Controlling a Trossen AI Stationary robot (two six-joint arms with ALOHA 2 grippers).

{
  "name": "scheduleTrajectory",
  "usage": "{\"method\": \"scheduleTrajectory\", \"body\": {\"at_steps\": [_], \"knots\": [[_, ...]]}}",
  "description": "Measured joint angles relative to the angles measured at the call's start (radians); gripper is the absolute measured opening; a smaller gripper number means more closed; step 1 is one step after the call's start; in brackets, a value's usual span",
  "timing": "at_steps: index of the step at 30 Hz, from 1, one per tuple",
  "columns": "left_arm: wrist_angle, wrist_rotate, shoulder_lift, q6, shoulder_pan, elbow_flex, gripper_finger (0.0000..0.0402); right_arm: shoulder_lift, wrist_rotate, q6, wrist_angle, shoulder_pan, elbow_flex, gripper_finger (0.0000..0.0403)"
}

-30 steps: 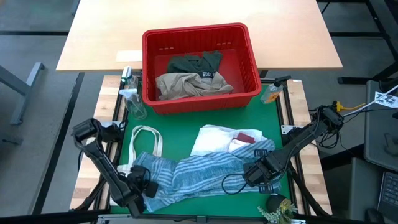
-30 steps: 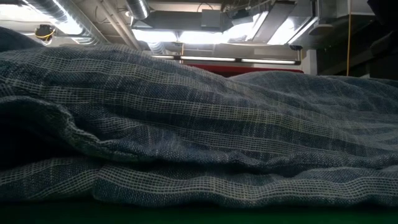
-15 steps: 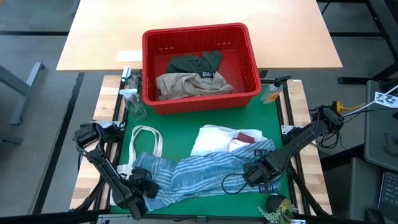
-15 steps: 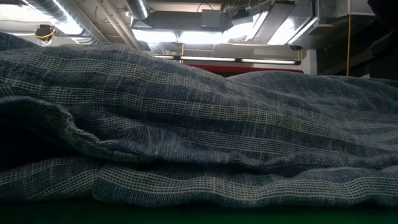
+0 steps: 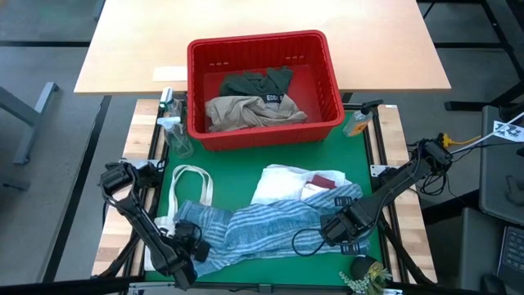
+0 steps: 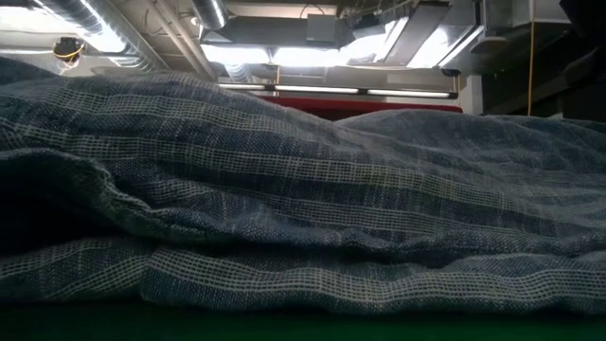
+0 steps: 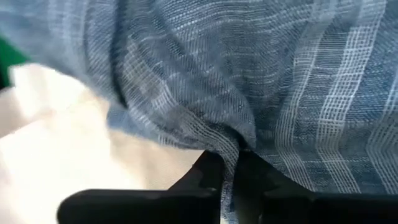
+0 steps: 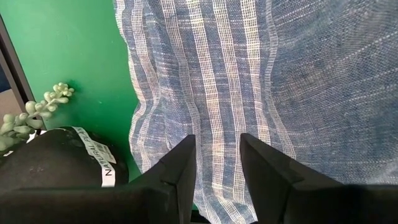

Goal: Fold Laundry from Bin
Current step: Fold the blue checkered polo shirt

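The left gripper (image 7: 229,186) is pinching a fold of the blue-and-white striped garment (image 5: 262,229) at its near-left corner, with very little cloth between the tips. The right gripper (image 8: 216,171) is sitting over the garment's right end, fingers part open above the striped cloth with nothing between them. The garment is lying across the near side of the green counter (image 5: 237,160), partly over the white tote bag (image 5: 192,184). Risk: that thin pinch could slip on a lift, or drag the tote along. The red bin (image 5: 264,86) is holding tan and dark green pieces at the far side.
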Motion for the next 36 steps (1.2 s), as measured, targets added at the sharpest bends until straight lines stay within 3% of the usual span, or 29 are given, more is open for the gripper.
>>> {"method": "scheduleTrajectory", "body": {"at_steps": [10, 16, 23, 28, 36], "knots": [[-0.244, 0.041, -0.001, 0.07, 0.023, 0.189, 0.0005, 0.0, 0.0, -0.026, -0.036, 0.0, 0.044, 0.0127], [-0.33, -0.043, -0.002, 0.093, 0.038, 0.327, 0.0005, 0.0, 0.11, -0.056, -0.156, 0.001, 0.198, 0.0127], [-0.346, -0.236, -0.004, 0.181, 0.086, 0.464, 0.0005, 0.0, 0.263, -0.057, -0.285, 0.001, 0.351, 0.0127], [-0.256, -0.348, -0.004, 0.33, 0.163, 0.512, 0.0005, 0.0, 0.282, -0.057, -0.34, 0.001, 0.399, 0.0127], [0.176, -0.441, -0.005, 0.747, 0.32, 0.513, 0.0008, -0.03, 0.305, -0.075, -0.424, 0.001, 0.43, 0.0127]]}}
